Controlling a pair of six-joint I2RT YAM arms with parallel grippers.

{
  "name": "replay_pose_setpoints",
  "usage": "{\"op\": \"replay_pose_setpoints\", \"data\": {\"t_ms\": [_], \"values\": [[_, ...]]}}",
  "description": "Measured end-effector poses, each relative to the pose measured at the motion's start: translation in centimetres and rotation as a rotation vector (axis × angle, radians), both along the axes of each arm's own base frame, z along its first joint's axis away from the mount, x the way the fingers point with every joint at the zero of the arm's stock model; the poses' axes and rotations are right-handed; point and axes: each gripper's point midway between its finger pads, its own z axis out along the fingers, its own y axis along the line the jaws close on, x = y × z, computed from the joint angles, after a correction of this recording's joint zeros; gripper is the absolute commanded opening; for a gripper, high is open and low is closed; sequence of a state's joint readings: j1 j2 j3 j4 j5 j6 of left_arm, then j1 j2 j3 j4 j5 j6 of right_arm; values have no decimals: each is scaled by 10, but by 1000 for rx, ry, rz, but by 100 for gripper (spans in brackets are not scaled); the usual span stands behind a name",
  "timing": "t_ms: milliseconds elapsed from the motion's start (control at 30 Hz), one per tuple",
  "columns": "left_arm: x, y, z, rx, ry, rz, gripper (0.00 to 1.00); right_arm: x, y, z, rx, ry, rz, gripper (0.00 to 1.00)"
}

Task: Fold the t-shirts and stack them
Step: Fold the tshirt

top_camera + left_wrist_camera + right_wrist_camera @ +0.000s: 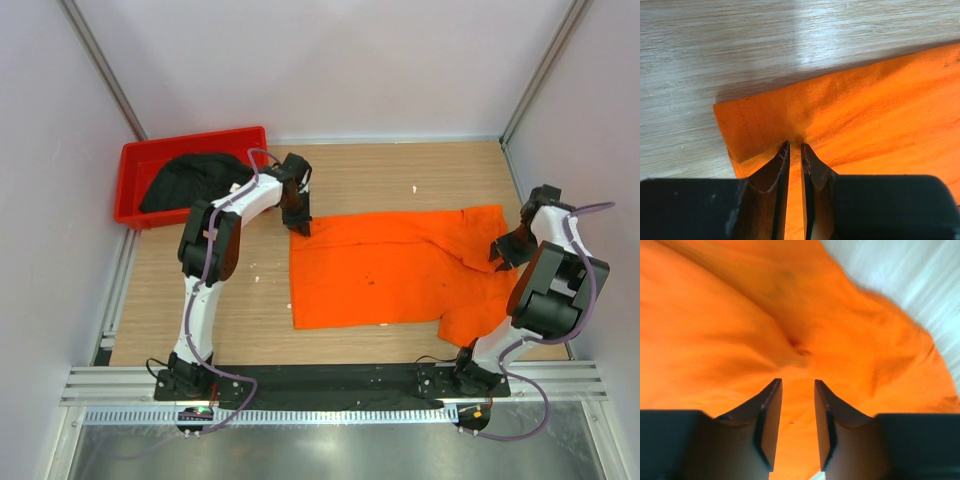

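The orange t-shirt (390, 265) lies spread out on the wooden table (240, 310), in the middle and toward the right side. Most of it is flat. The right part is bunched up, with one sleeve folded over and wrinkled.

The left gripper (795, 146) is down at the far left corner of the orange t-shirt. Its two fingers are almost pressed together and they pinch a little ridge of the orange cloth between them. The corner of the cloth rests on the wood just past the tips.

The right gripper (798, 382) is over the wrinkled right part of the same shirt. Its fingers are spread apart with a gap between them. Orange cloth fills the view under them, and a small pucker sits just ahead of the tips. It looks like the fingers hold nothing, but the close view makes that hard to be sure of.

The black t-shirt (195, 180) lies in a heap inside the red bin (135, 165), at the far left corner of the table.
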State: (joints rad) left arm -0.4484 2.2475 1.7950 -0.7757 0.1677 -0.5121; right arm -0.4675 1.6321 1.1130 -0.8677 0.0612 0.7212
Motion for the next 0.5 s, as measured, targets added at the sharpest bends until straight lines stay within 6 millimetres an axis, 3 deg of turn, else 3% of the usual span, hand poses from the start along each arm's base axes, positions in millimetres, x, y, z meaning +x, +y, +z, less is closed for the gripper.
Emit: {"op": "replay_pose_setpoints", "data": {"t_ms": [67, 233, 300, 400, 500], "values": [[0, 0, 0, 1, 2, 1, 16, 16, -12, 15, -40, -37, 13, 49], [2, 2, 5, 3, 1, 5, 17, 81, -50, 63, -184, -228, 103, 50], [5, 1, 9, -1, -8, 7, 17, 117, -65, 74, -225, -315, 158, 49], [12, -2, 15, -11, -28, 7, 17, 160, -74, 67, -230, -401, 228, 50], [17, -5, 18, -19, -43, 7, 17, 179, -71, 39, -182, -414, 287, 50]]}}
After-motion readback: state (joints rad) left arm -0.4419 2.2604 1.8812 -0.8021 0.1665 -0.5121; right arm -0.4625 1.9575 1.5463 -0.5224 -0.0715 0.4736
